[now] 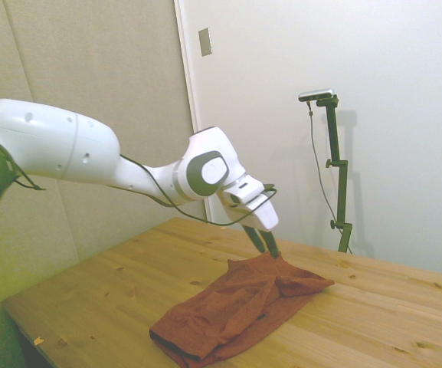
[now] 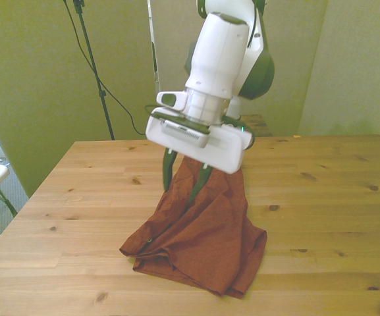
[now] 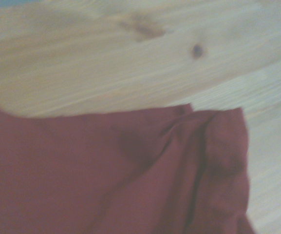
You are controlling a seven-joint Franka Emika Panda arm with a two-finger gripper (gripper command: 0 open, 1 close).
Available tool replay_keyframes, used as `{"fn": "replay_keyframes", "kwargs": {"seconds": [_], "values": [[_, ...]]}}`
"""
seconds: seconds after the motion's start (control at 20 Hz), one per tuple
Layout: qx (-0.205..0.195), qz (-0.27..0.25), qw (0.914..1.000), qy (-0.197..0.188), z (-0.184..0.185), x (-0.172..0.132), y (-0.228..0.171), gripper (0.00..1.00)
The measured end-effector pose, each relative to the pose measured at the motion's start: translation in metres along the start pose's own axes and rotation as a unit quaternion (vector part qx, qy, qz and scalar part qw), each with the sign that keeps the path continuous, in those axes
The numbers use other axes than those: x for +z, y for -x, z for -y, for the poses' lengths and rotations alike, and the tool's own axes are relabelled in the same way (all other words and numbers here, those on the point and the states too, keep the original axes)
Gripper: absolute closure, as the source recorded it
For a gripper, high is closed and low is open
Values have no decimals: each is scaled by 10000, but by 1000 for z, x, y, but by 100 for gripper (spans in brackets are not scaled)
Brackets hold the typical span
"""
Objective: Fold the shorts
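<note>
Nearest the front camera is the bunched lower edge of the shorts [image 2: 199,247], a rust-red heap at about six o'clock on the wooden table [image 2: 321,197], its folds piled loosely on themselves. From there the cloth runs toward twelve o'clock, where the gripper [image 2: 184,172] is above an upper edge, its dark fingers about half open and holding nothing.

From the side, the gripper [image 1: 266,244] is above the cloth, and the shorts [image 1: 236,307] stretch from below it to a dark-edged hem near the table's close edge. The wrist camera shows only wrinkled red cloth [image 3: 121,180] against pale boards [image 3: 106,58].

I'd judge the fold is not under way: no edge is lifted, and one wants carrying over the rest. The next move seems to call for grasping an edge, travelling toward six o'clock, low and steady, then laying the held edge flat on the heap before letting go.

Count: one pair of shorts, one arm, one gripper, one table.
</note>
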State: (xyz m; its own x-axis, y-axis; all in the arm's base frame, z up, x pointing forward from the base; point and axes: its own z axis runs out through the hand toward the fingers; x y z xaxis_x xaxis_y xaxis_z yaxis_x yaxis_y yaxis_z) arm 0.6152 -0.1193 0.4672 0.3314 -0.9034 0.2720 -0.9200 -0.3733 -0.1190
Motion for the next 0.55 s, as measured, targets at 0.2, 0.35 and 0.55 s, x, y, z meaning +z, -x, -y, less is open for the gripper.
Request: {"fn": "replay_keyframes", "kwargs": {"seconds": [0.2, 0.35, 0.55], "values": [[-694, 834, 9941, -27, -38, -27, 70, 0], [-1171, 1063, 9874, 1, -74, -41, 122, 0], [-1577, 1117, 9811, 19, -126, -54, 189, 0]]}}
